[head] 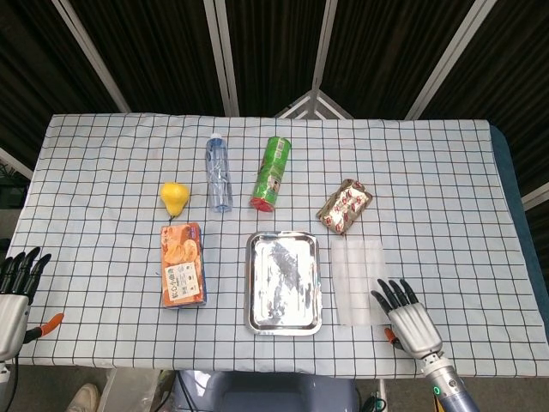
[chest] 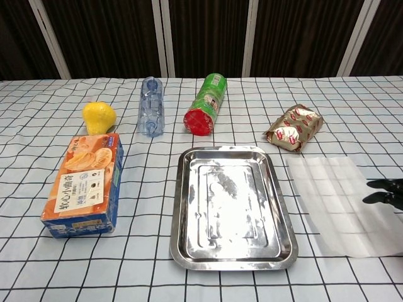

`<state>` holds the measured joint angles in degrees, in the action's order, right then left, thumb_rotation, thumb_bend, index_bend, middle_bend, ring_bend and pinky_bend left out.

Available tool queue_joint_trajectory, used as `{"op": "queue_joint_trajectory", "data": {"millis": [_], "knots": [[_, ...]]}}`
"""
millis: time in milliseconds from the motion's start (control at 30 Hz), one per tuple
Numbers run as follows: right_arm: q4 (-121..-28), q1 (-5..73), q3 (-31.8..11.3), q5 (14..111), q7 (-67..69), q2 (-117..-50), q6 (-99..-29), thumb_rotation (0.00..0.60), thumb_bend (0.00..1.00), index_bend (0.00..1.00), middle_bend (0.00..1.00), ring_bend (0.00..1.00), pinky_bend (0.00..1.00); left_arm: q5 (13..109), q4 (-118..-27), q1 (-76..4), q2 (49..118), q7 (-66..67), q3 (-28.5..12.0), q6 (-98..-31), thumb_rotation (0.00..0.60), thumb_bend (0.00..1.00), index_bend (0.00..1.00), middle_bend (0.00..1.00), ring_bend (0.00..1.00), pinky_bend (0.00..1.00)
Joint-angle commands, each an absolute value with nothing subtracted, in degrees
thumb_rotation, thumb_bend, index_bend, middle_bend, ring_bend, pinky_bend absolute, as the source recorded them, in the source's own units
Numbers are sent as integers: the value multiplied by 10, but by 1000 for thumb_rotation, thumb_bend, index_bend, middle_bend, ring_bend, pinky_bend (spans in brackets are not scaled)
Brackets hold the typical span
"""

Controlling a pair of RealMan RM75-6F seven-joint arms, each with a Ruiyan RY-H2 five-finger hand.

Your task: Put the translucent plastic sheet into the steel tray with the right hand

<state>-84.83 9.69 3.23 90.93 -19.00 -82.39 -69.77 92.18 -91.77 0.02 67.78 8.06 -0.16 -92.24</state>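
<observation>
Left hand (head: 15, 296) at the desk's near-left edge, fingers spread, holding nothing; only the head view shows it. Boxy orange carton (chest: 85, 184), flat. Shiny dented steel tray (chest: 232, 204), rectangular with rounded corners. Just right of it, the translucent plastic sheet (chest: 337, 202) lies flat on the checked cloth (head: 446, 189). Right hand (head: 408, 318) at the sheet's near-right corner, fingers apart, empty; chest view catches only dark fingertips (chest: 384, 191). Dark slatted wall behind.

Right hand (head: 410, 319) showing silver-grey back, black fingers (head: 394, 296), orange tab at side — left hand (head: 12, 302) looking alike.
</observation>
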Motion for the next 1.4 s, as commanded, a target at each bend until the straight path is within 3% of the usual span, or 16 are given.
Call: {"op": "queue_joint_trajectory", "data": {"millis": [33, 467, 900, 1400], "knots": [[-847, 98, 33, 908, -192, -827, -698, 600, 405, 157, 4, 0, 0, 922, -918, 0, 678, 80, -2, -923, 600, 65, 0, 0, 0, 0], [-801, 108, 24, 906, -207, -880, -703, 600, 406, 165, 10, 0, 0, 920, -918, 0, 678, 81, -1, -920, 600, 65, 0, 0, 0, 0], [-779, 114, 19, 901, -183, -891, -712, 600, 406, 320, 97, 0, 0, 918, -919, -1, 677, 81, 0, -917, 600, 65, 0, 0, 0, 0], [-771, 118, 6, 881, -183, -884, -717, 600, 406, 321, 97, 0, 0, 917, -921, -1, 678, 83, 1, -915, 600, 65, 0, 0, 0, 0]]}}
